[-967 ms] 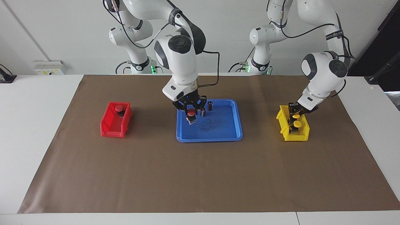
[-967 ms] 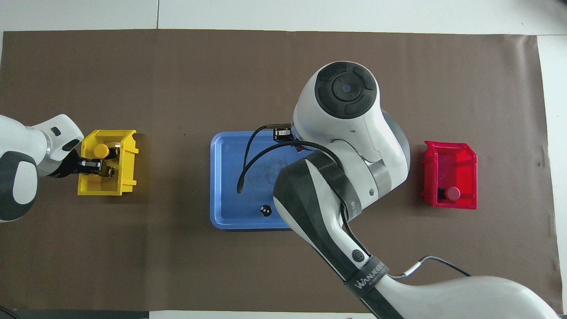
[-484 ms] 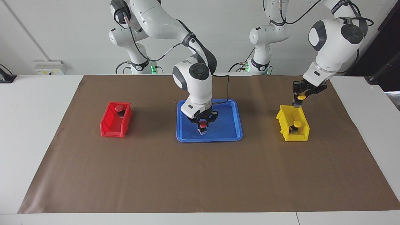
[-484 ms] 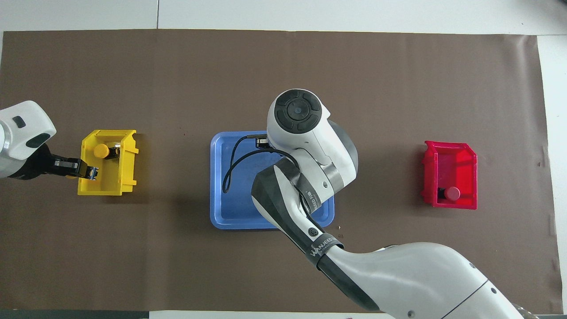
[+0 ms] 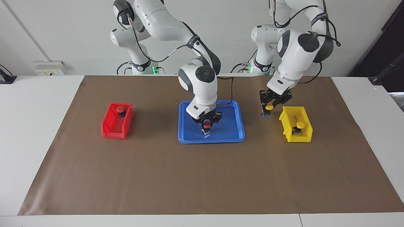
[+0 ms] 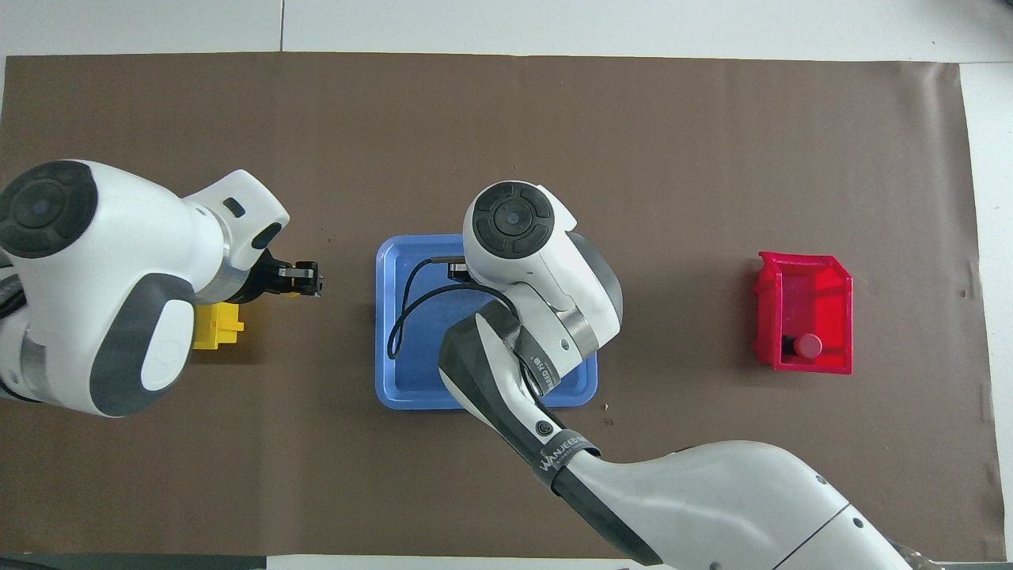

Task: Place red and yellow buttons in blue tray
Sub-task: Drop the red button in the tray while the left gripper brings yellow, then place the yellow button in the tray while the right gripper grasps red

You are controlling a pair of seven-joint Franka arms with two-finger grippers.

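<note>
My right gripper (image 5: 206,126) is clamped on a red button (image 5: 206,125), round red cap up, its small dark base hanging just over the floor of the blue tray (image 5: 235,134), near the tray's edge farthest from my bases. From overhead my right arm hides that grip. My left gripper (image 5: 269,108) is closed on a yellow button (image 5: 269,107), round yellow cap above a dark base, held in the air over the brown mat (image 5: 202,176) between the tray and the yellow bin (image 5: 296,136). A second yellow button (image 5: 300,125) sits inside that bin, toward my left arm's end of the table. The red bin (image 5: 112,132), toward my right arm's end, holds another red button (image 5: 120,109) at its end nearer me.
</note>
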